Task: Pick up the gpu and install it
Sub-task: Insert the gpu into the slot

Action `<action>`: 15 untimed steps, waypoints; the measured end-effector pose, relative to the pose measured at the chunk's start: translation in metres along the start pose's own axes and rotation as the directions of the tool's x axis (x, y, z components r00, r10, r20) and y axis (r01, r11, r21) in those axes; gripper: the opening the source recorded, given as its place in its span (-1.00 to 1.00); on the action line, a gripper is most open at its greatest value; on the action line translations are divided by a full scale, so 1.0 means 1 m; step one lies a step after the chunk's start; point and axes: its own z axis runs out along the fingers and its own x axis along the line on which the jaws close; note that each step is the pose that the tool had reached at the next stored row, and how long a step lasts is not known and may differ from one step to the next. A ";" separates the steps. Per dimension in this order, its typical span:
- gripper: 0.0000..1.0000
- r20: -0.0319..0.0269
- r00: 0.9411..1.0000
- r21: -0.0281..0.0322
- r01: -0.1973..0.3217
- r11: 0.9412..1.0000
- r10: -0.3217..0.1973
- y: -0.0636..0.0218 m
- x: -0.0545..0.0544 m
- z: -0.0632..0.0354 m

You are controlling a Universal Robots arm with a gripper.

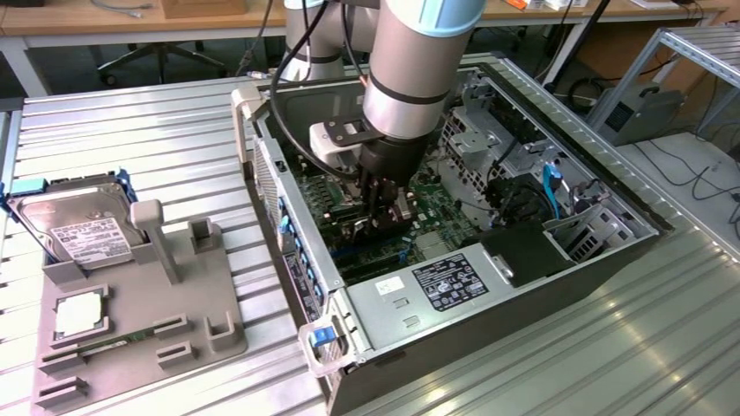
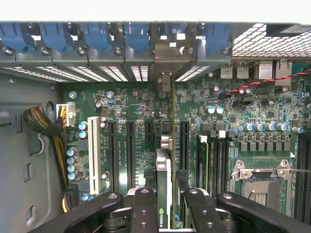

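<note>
In the exterior view, I am seeing my arm reaching down into the open computer case [image 1: 486,260]. The gripper [image 1: 382,204] is sitting low inside, over the green motherboard [image 1: 434,204]. On the exterior view's left, a hard drive [image 1: 75,230] is resting on the gray holder [image 1: 139,321].

In the wrist view, the gripper [image 2: 165,206] fingers [image 2: 143,208] are squeezing the gpu [image 2: 164,189] from both sides. The gpu is standing on its edge above the motherboard [image 2: 243,116], in line with the card slots [image 2: 130,153].
</note>
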 end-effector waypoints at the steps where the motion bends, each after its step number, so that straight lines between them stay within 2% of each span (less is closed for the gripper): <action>1: -0.47 0.000 1.000 0.000 0.000 1.000 0.000 0.0000 0.000 0.0003; 15: -0.47 0.000 1.000 0.001 -0.016 1.000 0.016 0.0003 0.000 0.0022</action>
